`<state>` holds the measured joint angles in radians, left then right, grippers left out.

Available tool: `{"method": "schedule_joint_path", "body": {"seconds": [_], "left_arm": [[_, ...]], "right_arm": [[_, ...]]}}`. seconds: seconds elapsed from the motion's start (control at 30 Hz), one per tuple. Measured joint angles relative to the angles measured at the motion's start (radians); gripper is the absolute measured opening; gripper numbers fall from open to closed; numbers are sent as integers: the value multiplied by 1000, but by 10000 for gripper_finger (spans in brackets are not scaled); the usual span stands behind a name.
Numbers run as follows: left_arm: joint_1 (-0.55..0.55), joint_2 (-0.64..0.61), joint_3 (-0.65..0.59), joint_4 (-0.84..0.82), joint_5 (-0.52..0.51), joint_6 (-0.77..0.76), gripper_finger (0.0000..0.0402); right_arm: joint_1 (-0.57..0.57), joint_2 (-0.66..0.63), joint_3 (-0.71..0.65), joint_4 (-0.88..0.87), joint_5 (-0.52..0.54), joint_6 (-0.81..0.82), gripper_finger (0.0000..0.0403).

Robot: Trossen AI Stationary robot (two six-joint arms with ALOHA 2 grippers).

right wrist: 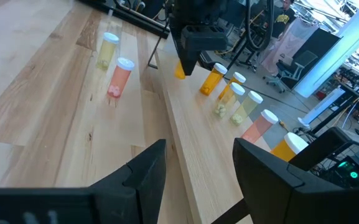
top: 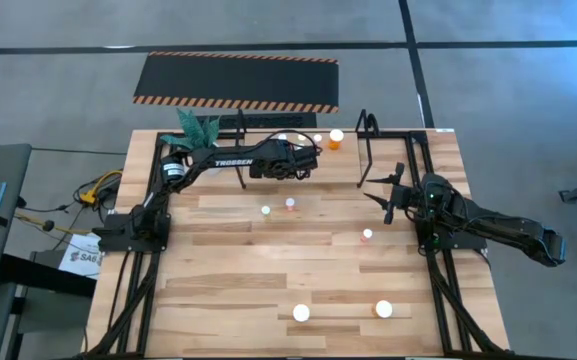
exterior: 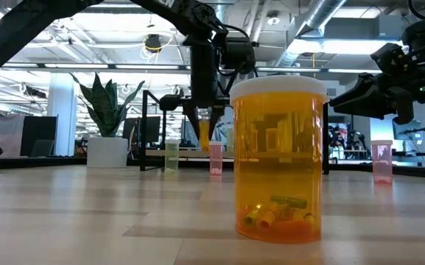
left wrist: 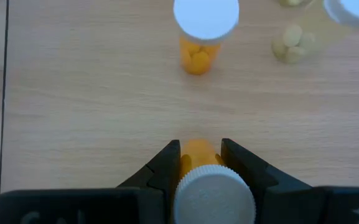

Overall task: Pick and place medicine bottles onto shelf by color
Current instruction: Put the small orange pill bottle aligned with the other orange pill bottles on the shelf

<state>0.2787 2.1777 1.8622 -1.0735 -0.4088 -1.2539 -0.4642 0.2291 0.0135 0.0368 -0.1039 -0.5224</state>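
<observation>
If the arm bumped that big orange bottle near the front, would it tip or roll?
The big orange bottle stands upright on a wide flat base, so it probably slides before tipping. It looks light: only a few capsules lie at its bottom. Once toppled, its round body would likely roll.

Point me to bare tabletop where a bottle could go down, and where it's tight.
Free: the wood left of the green bottle, and the strip between the pink bottle and the two front bottles. Crowded: the shelf, where the left pincer holds an orange bottle above a row of bottles. The right pincer, open, hangs by the shelf's right end.
</observation>
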Motion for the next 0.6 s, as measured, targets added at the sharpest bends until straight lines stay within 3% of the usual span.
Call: {"method": "schedule_joint_path", "body": {"seconds": [0.6], "left_arm": [[2,30,1,17,2,-42,87]], "right_arm": [[0,0,0,0,0,0,207]]}}
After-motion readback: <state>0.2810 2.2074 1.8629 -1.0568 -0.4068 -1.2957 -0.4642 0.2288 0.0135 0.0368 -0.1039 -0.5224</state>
